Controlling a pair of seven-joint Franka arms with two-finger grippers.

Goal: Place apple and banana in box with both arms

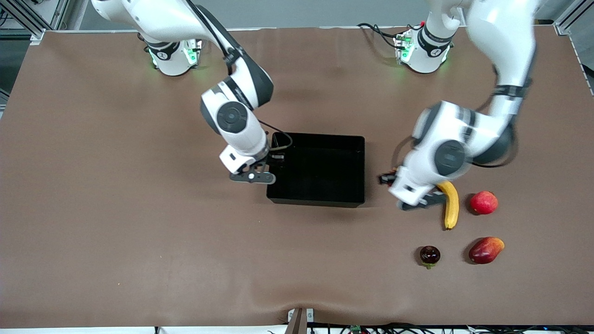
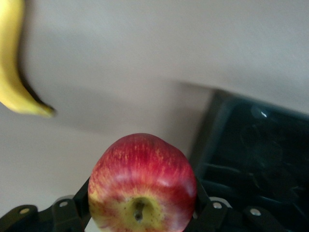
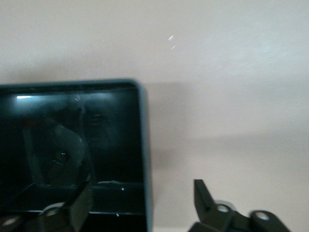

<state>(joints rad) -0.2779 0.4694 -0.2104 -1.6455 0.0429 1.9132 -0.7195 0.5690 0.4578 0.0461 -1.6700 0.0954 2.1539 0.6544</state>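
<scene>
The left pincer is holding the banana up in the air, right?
No. The left pincer holds the apple, as the left wrist view shows. The banana lies on the table.

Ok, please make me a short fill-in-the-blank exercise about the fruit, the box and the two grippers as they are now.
1. The left gripper is shut on the ____ and holds it above the tabletop.
2. The banana lies on the ____, not in the box.
3. The jaws of the right gripper stand ____ over the rim of the box.

Missing words: apple; table; open.
</scene>
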